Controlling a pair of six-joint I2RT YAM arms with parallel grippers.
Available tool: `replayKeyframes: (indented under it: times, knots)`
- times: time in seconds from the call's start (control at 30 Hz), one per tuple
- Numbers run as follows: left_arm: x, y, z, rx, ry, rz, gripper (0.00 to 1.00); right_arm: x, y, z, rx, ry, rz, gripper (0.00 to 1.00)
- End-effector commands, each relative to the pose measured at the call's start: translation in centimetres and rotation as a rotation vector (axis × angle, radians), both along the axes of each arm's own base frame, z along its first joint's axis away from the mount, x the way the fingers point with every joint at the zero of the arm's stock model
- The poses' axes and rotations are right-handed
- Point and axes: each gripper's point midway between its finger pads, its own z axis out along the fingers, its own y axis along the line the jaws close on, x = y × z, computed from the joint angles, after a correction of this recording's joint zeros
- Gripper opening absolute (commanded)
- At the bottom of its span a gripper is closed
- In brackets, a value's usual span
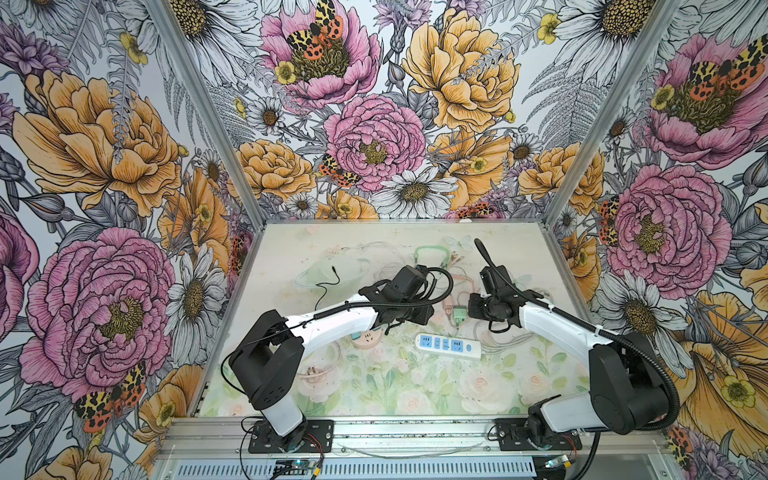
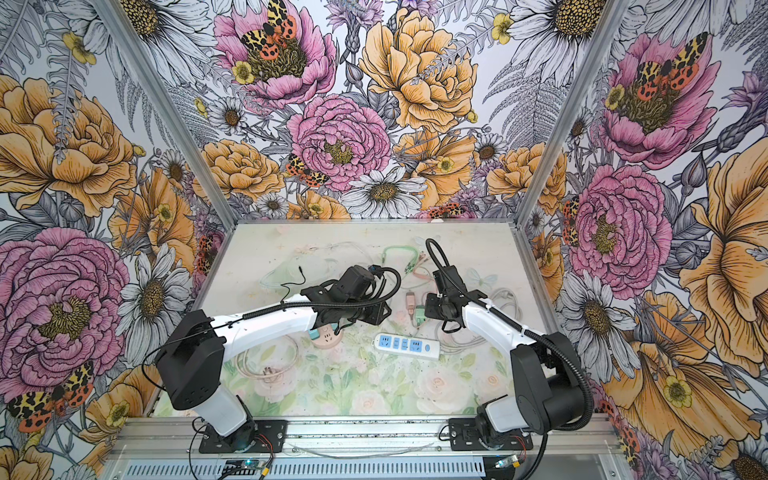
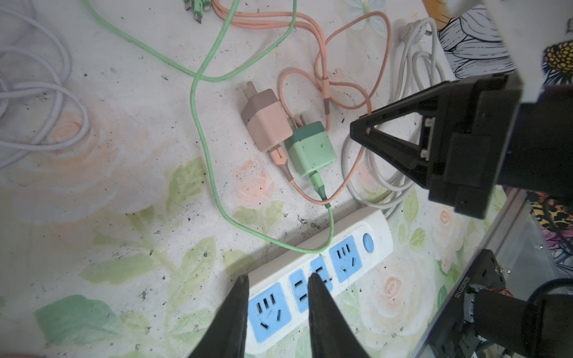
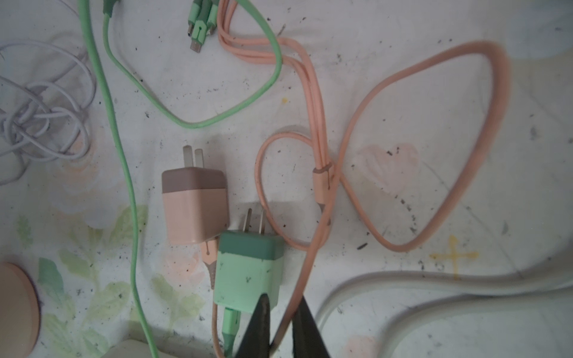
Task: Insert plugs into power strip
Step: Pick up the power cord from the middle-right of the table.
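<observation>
My left hand (image 3: pixel 278 276) hangs low over the power strip (image 1: pixel 448 347), fingers partly spread with nothing between them. The strip lies flat on the table (image 1: pixel 374 395), and every blue socket I can see on it is empty. I judge this hand serves best to grasp the pink-brown plug.

Just beyond the strip lie two plugs, touching at a corner. The pink-brown plug (image 4: pixel 195 210) lies flat, prongs pointing away from the strip. The green plug (image 4: pixel 248 276) lies beside it with its prongs the same way. Its green cable (image 4: pixel 193 125) trails across the strip's edge, close to the sockets.

My right hand (image 4: pixel 282 297) sits at the cable end of the green plug, fingers pressed together. The pink cable (image 4: pixel 322 183) runs down between them, so I appear to be pinching that cable and not the plug. That is a useful hold, as I read it: it lifts the cable clear of the plugs.

To do this step well I should keep hold of the pink cable and draw it aside, leaving the green plug where it lies. I should lift gently, because the pink loop lies close by the prongs and may drag. Then I turn the pink-brown plug's prongs down, sweep the green cable off the sockets and line up squarely before pushing.
</observation>
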Motion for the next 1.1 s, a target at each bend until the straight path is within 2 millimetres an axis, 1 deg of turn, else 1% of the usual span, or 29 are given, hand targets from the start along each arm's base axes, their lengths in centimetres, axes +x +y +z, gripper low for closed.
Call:
replayKeyframes:
  times: [0.0,0.1,0.23,0.37,0.53,0.63,0.7,0.77,0.83,0.9,0.93,1.07]
  knots:
    - [-0.8,-1.1,-0.3,-0.026,0.011,-0.048,0.35,1.5,0.3,0.9,0.001,-0.045,-0.018,0.0]
    - [-1.3,-1.6,-0.5,-0.04,0.021,-0.069,0.35,1.9,0.3,1.5,0.001,-0.062,-0.02,0.0]
    - [-1.4,-1.5,-0.7,-0.043,0.022,-0.067,0.35,2.3,0.3,2.3,0.0,-0.084,-0.018,0.0]
    - [-1.4,-1.7,-0.8,-0.049,0.026,-0.073,0.35,3.0,-0.3,3.7,-0.019,-0.129,-0.033,0.0]
    - [-1.2,-2.5,-1.5,-0.059,0.04,-0.07,0.35,5.4,-2.4,6.1,-0.055,-0.198,-0.082,0.0]
    - [-1.0,-3.2,-2.2,-0.075,0.056,-0.065,0.35,6.6,-3.2,6.7,-0.058,-0.211,-0.109,0.0]
    - [-0.9,-3.6,-2.8,-0.084,0.07,-0.065,0.35,7.2,-3.2,6.9,-0.035,-0.209,-0.115,0.0]
    - [-0.8,-3.9,-3.4,-0.082,0.081,-0.06,0.35,7.7,-3.0,7.5,-0.021,-0.219,-0.113,0.0]
    - [-0.6,-4.1,-3.7,-0.088,0.085,-0.055,0.35,8.2,-3.3,8.3,-0.033,-0.243,-0.122,0.0]
    - [-0.4,-4.2,-3.5,-0.097,0.08,-0.047,0.35,8.6,-3.8,8.7,-0.049,-0.255,-0.13,0.0]
    - [-0.4,-4.2,-4.9,-0.077,0.103,-0.045,0.35,8.8,-4.2,8.8,-0.06,-0.258,-0.136,0.0]
    - [0.1,-4.4,-4.6,-0.088,0.087,-0.033,0.35,9.3,-5.5,7.8,-0.079,-0.237,-0.16,0.0]
